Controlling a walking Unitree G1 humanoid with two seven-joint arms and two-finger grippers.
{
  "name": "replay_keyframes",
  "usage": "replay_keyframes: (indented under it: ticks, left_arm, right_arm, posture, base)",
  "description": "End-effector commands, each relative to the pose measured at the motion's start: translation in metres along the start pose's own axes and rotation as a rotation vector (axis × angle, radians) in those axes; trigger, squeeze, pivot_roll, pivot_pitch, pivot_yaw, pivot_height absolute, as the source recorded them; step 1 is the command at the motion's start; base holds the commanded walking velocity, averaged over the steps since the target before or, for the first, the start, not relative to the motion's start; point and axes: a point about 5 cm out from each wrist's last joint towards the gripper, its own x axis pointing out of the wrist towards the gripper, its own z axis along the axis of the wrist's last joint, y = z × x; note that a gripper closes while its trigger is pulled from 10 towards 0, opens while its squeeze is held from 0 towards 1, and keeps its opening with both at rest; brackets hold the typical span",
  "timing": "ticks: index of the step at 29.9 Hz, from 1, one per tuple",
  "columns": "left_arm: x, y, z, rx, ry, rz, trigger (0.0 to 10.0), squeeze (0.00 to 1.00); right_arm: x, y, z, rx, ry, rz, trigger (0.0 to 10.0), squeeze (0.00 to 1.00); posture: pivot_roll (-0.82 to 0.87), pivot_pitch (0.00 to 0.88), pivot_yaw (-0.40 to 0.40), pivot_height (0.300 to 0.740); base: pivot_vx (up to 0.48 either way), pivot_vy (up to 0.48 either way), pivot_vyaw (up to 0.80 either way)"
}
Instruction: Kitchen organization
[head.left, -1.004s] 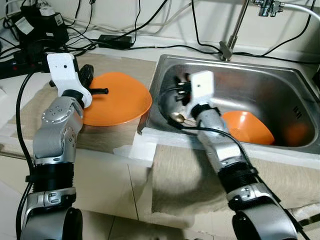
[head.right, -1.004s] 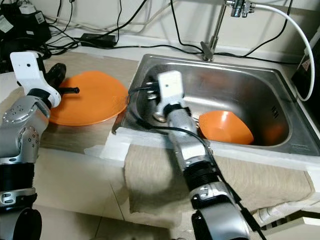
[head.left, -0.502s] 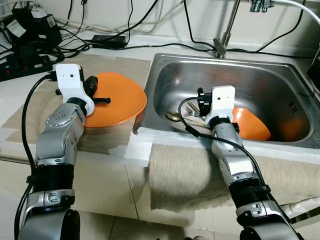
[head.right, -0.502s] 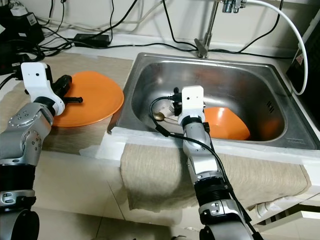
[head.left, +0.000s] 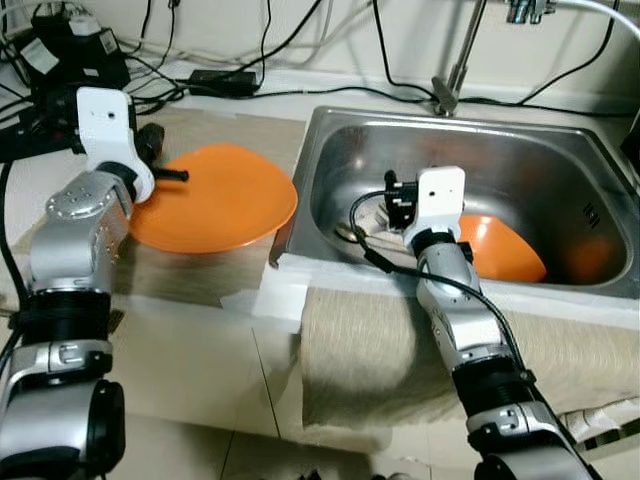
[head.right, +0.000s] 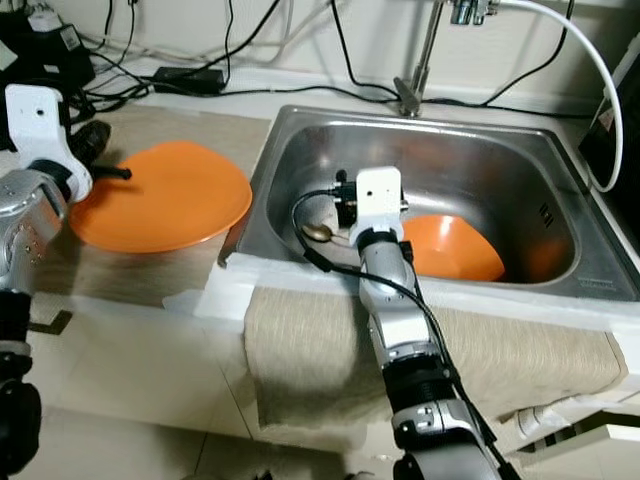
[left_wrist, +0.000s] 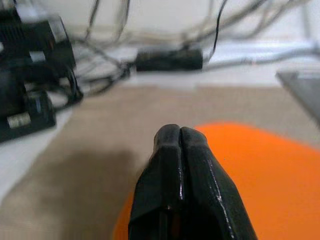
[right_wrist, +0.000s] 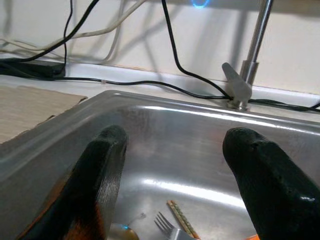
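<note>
An orange plate lies on a brown mat left of the steel sink. My left gripper is shut with nothing in it, its tip just over the plate's far left rim. An orange bowl lies tilted in the sink bottom. My right gripper is open inside the sink, left of the bowl, above a fork, a spoon and a chopstick on the sink floor.
The faucet rises behind the sink. Cables and a black power adapter run along the back of the counter, with more black boxes at the far left. A beige cloth hangs over the counter's front edge.
The camera has shifted. My right gripper pulled back from the sink's left wall to a spot beside the bowl. My left gripper moved toward the plate's left rim.
</note>
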Motion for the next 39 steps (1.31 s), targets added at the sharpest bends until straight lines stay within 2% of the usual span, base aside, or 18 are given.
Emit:
replay_keyframes:
  ticks: [1, 5, 18, 24, 29, 32, 34, 35, 39]
  left_arm:
    - [0.002, 0.004, -0.006, 0.027, 0.064, -0.007, 10.0, 0.00]
    - [0.002, 0.007, -0.019, 0.030, 0.142, -0.017, 10.0, 0.00]
    - [0.002, 0.014, -0.032, 0.055, 0.220, -0.012, 10.0, 0.00]
    - [-0.001, 0.015, -0.051, 0.080, 0.331, -0.011, 10.0, 0.00]
    - [-0.003, 0.017, -0.063, 0.058, 0.416, -0.005, 10.0, 0.00]
    - [-0.006, 0.020, -0.071, 0.030, 0.448, 0.004, 10.0, 0.00]
    - [-0.008, 0.021, -0.076, 0.009, 0.463, 0.004, 10.0, 0.00]
    - [-0.008, 0.021, -0.076, 0.009, 0.463, 0.004, 10.0, 0.00]
    - [-0.010, 0.020, -0.084, -0.013, 0.482, 0.000, 10.0, 0.00]
  right_arm:
    - [0.001, 0.002, 0.004, 0.025, -0.007, 0.012, 10.0, 0.00]
    - [0.002, 0.001, 0.007, 0.043, -0.013, 0.019, 10.0, 0.00]
    - [0.005, -0.004, 0.009, 0.054, -0.008, 0.025, 10.0, 0.00]
    - [0.008, -0.006, 0.013, 0.070, -0.006, 0.035, 10.0, 0.00]
    - [0.011, -0.007, 0.015, 0.088, 0.002, 0.046, 10.0, 0.00]
    - [0.012, -0.005, 0.016, 0.126, 0.011, 0.065, 10.0, 0.00]
    - [0.013, -0.003, 0.020, 0.201, 0.020, 0.097, 10.0, 0.00]
    - [0.013, -0.003, 0.020, 0.201, 0.020, 0.097, 10.0, 0.00]
    - [0.018, 0.007, 0.032, 0.398, 0.032, 0.183, 10.0, 0.00]
  posture:
    - [0.04, 0.000, 0.038, 0.740]
    - [0.04, 0.000, 0.039, 0.740]
    - [0.04, 0.000, 0.036, 0.740]
    - [0.04, 0.000, 0.036, 0.740]
    - [0.04, 0.000, 0.036, 0.740]
    - [0.04, 0.000, 0.037, 0.740]
    - [0.04, 0.000, 0.035, 0.740]
    - [0.04, 0.000, 0.035, 0.740]
    - [0.04, 0.000, 0.032, 0.740]
  base:
    - [0.000, 0.000, 0.00]
    - [0.000, 0.000, 0.00]
    - [0.000, 0.000, 0.00]
    - [0.000, 0.000, 0.00]
    - [0.000, 0.000, 0.00]
    - [0.000, 0.000, 0.00]
    - [0.000, 0.000, 0.00]
    - [0.000, 0.000, 0.00]
    - [0.000, 0.000, 0.00]
